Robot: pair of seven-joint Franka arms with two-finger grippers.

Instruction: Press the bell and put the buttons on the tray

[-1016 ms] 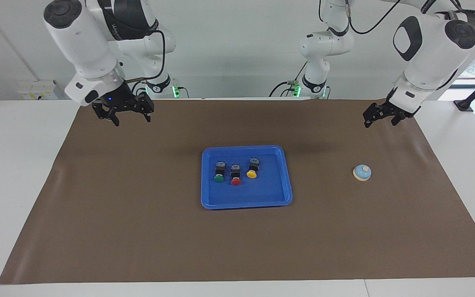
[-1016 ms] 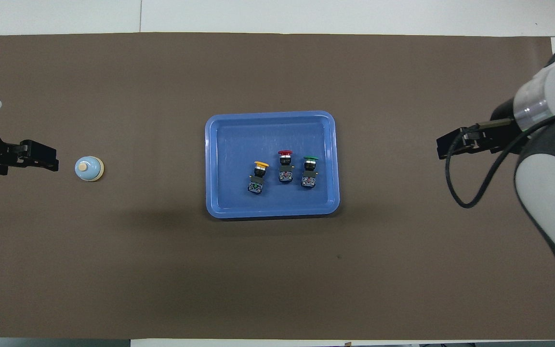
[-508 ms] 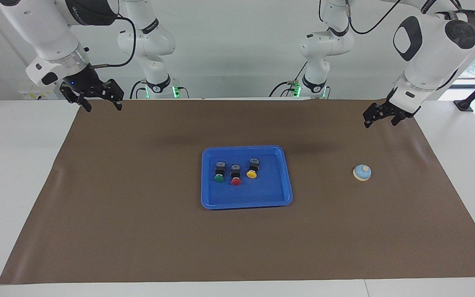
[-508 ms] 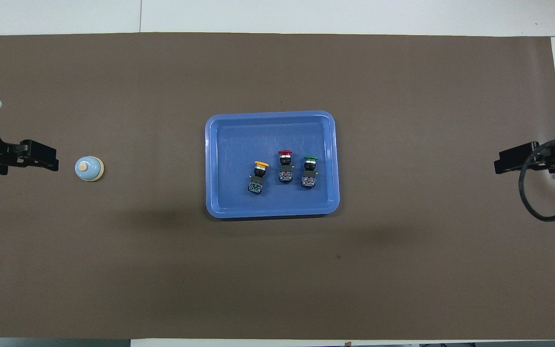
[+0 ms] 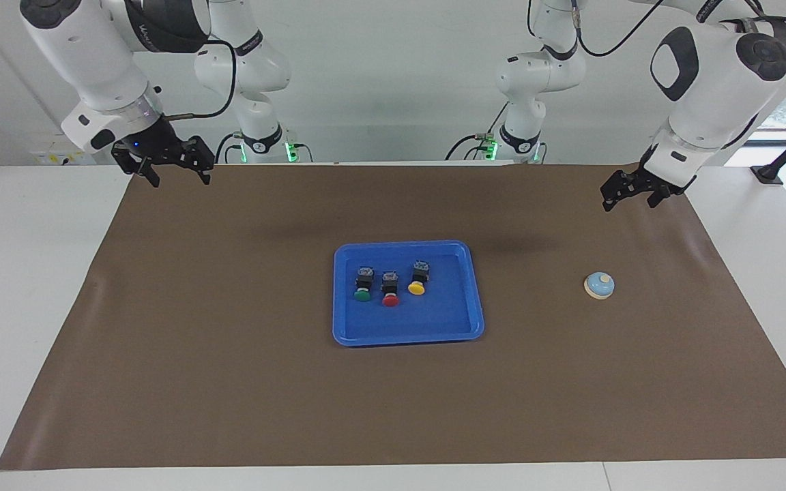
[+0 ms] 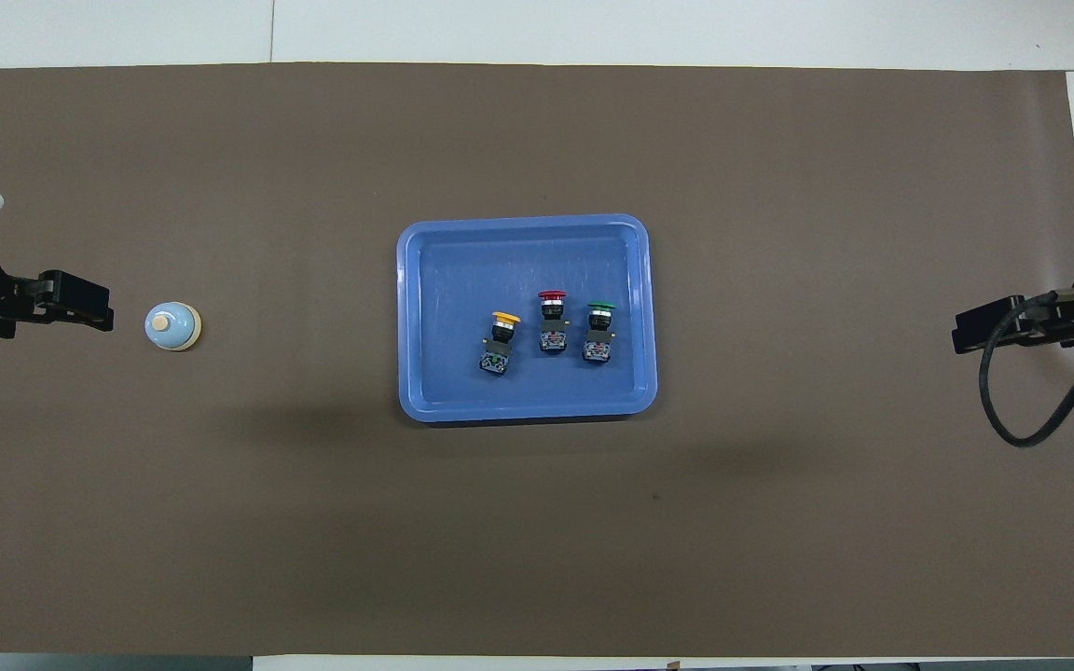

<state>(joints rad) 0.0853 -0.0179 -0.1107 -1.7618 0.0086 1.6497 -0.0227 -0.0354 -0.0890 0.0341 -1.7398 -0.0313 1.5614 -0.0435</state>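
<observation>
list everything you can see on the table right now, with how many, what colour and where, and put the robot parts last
tray: one, bright blue, middle of the mat.
buttons: three, green, red and yellow caps, black bodies, side by side in the tray.
bell: one, light blue dome, cream base, on the mat toward the left arm's end.
mat: one, brown, covering the table.
right gripper: one, black, jaws open, raised over the middle of its side edge of the mat.
left gripper: one, black, raised over the mat's edge.

Bare mat around tray, bell standing apart
</observation>
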